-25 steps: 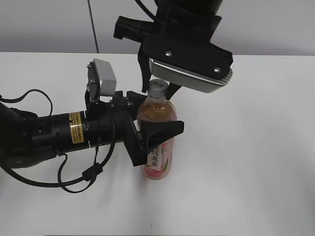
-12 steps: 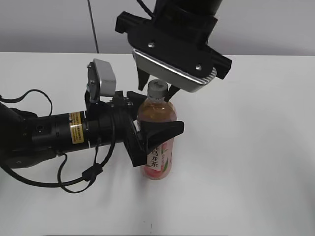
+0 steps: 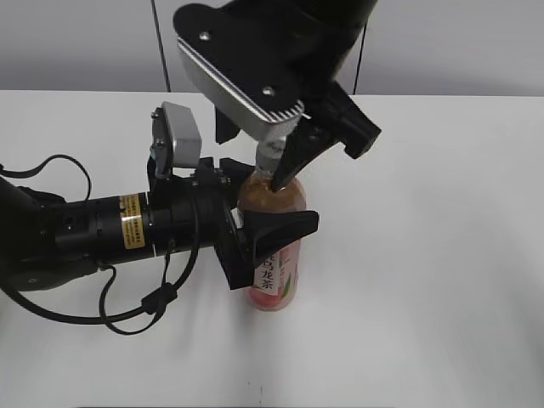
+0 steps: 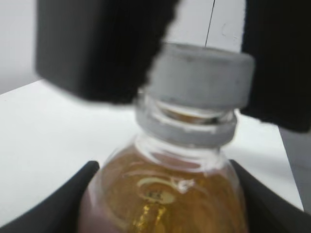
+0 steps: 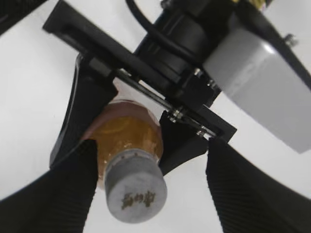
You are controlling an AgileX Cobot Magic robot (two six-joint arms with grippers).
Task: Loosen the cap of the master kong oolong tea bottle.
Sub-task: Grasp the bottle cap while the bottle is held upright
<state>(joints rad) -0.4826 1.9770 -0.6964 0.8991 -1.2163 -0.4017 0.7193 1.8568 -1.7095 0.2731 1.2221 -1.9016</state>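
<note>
So the left gripper (image 3: 268, 242) is clamped around the belly of the master kong oolong tea bottle (image 3: 274, 246), and the right gripper (image 3: 276, 157) sits over the cap (image 5: 136, 187) with fingers on both sides (whether it's actually pinching, I cannot tell). To twist well, I'd keep it centred on the cap while the left holds firm; the bottle looks nearly full of amber tea.

The left arm lies low and level across the bench from the left, its left gripper (image 3: 274, 240) clamped on the master kong oolong tea bottle (image 3: 274, 285), while the right arm descends from above, its right gripper (image 3: 274, 163) straddling the cap (image 5: 136, 186), contact unclear.
</note>
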